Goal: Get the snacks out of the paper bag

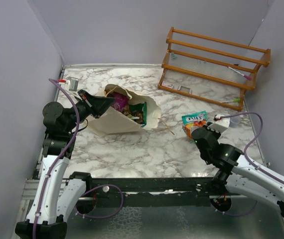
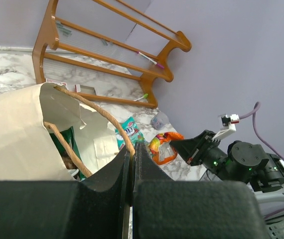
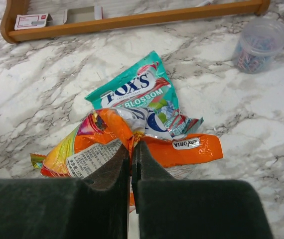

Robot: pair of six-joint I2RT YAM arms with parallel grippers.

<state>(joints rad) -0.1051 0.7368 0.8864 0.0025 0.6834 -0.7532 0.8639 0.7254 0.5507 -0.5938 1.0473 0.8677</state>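
Left tool (image 1: 102, 105), from above, sits at the mouth of the paper bag (image 1: 119, 123), which lies far left on the table (image 1: 147, 149) with snacks (image 1: 132, 113) inside. Left wrist: jaws pressed together, pinching the bag's cord handle (image 2: 99, 112). Right wrist: right tool (image 3: 132, 147) pinches the orange packet (image 3: 192, 149), which overlaps a teal packet (image 3: 132, 87).

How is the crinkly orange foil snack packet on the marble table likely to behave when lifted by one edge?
Probably floppy: the orange foil snack packet is creased and puckers where the right gripper pinches it. Likely light, looking thin and flat. Possibly slippery: its foil looks glossy, and the teal sweets packet it overlaps may shift.
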